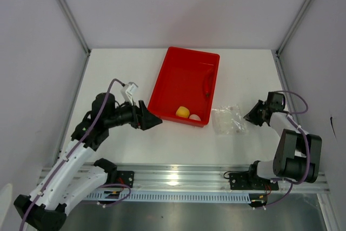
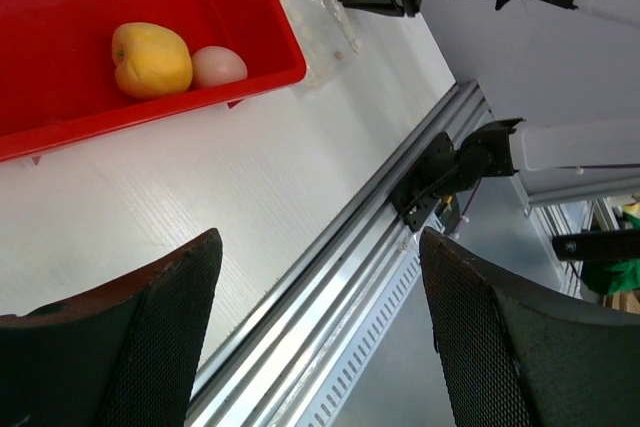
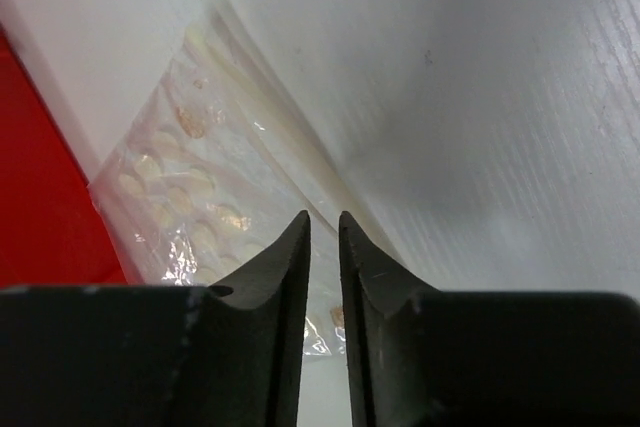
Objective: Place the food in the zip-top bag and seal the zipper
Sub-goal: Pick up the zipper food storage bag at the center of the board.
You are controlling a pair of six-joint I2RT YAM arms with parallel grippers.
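The left end effector gapes wide and empty beside the red tray, while the right end effector, nearly closed and empty, hovers just over the zip-top bag on the table.

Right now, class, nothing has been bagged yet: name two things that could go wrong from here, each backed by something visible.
1. The zip-top bag lies flat and crinkled on the table; the right tool, nearly shut above it, may struggle to pinch only one layer and open it.
2. The yellow fruit and the pale ball touch in the red tray's corner, so the open left tool could knock one while taking the other.
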